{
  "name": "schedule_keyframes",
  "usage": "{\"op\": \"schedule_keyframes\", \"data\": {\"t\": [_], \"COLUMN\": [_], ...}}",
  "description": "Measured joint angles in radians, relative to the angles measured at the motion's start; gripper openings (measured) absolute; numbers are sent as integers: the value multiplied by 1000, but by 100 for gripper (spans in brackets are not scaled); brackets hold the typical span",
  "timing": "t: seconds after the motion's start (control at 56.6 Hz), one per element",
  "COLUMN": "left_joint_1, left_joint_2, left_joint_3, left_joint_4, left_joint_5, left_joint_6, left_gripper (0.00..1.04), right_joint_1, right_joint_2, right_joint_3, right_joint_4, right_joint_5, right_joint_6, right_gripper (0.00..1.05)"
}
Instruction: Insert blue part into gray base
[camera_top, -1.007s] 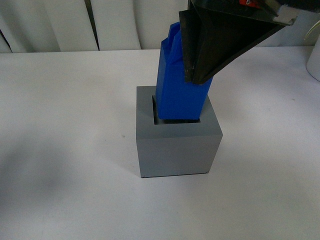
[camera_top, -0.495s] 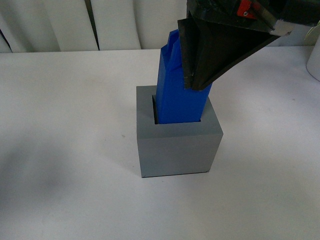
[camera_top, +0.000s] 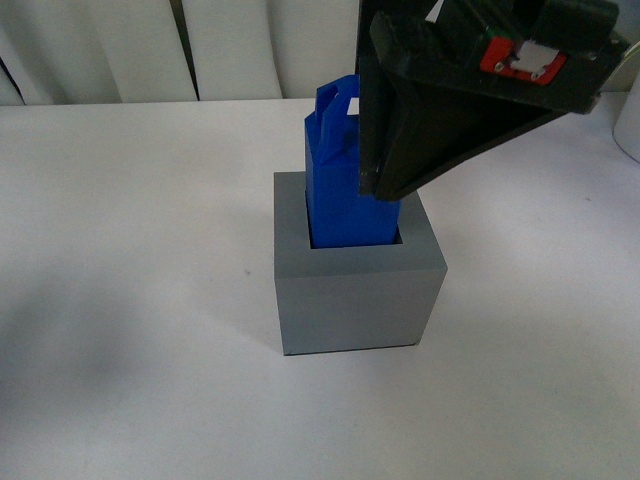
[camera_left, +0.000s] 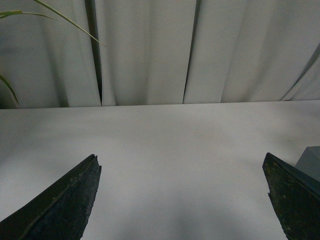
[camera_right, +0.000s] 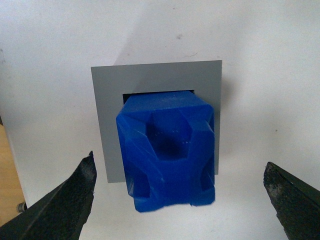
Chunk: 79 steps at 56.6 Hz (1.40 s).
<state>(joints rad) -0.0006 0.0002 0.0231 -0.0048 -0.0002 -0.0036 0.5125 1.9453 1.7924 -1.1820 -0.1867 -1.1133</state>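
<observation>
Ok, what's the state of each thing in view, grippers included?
Bright blue plastic block with looped handle: standing, lower end in the gray recess, top sticking out.
Matte gray cube base: resting on the table, recess occupied.
Right gripper: open, straddling the blue block, not touching.
Left gripper: open, empty.

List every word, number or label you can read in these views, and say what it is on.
None readable.
The red tag on the right gripper is too small and blurred to show any text.
The blue part and gray base carry no visible markings.
</observation>
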Motion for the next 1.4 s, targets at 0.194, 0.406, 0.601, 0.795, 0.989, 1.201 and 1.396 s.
{"op": "schedule_keyframes", "data": {"t": [0.194, 0.406, 0.601, 0.795, 0.989, 1.201, 1.396], "left_joint_1": [0, 0, 0, 0, 0, 0, 0], "left_joint_2": [0, 0, 0, 0, 0, 0, 0], "left_joint_3": [0, 0, 0, 0, 0, 0, 0], "left_joint_4": [0, 0, 0, 0, 0, 0, 0], "left_joint_5": [0, 0, 0, 0, 0, 0, 0], "left_joint_6": [0, 0, 0, 0, 0, 0, 0], "left_gripper": [99, 99, 99, 99, 99, 99, 99], "right_joint_1": [-42, -87, -151, -222, -281, -295, -259], "right_joint_2": [-96, -230, -368, -554, -818, -967, -985], "right_joint_3": [-40, -137, -274, -502, -813, -1039, -1102], "right_joint_4": [53, 155, 298, 579, 943, 1163, 1307], "right_joint_5": [-62, -161, -247, -285, -280, -162, 55], "right_joint_6": [24, 76, 145, 285, 520, 752, 866], "right_gripper": [97, 97, 97, 97, 97, 97, 89]}}
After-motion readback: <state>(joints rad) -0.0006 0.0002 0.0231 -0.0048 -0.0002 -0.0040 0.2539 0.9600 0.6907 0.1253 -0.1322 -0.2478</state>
